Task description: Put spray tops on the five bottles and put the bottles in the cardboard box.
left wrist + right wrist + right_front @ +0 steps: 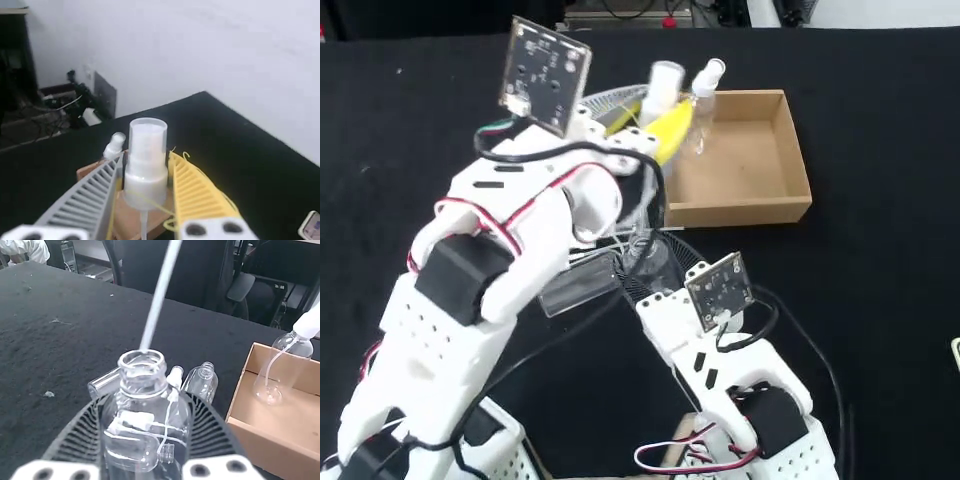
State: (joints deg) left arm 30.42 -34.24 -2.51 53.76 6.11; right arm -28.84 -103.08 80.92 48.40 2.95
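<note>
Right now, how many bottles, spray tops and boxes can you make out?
Bottles: 5 (held bottle, boxed bottle, two lying bottles, one standing bottle)
Spray tops: 5 (held top, fitted top, three loose tops)
Cardboard box: 1
Total: 11; the held bottle may hide more.

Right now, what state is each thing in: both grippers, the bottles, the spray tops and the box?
Left gripper: shut on the white spray top, its dip tube reaching the held bottle's mouth.
Right gripper: shut on the clear plastic bottle, upright, neck open.
Boxed clear bottle: upright, spray top on.
Brown cardboard box: open, holding that one bottle.
Loose clear bottles: two lying and one standing on the black table, uncapped.
</note>
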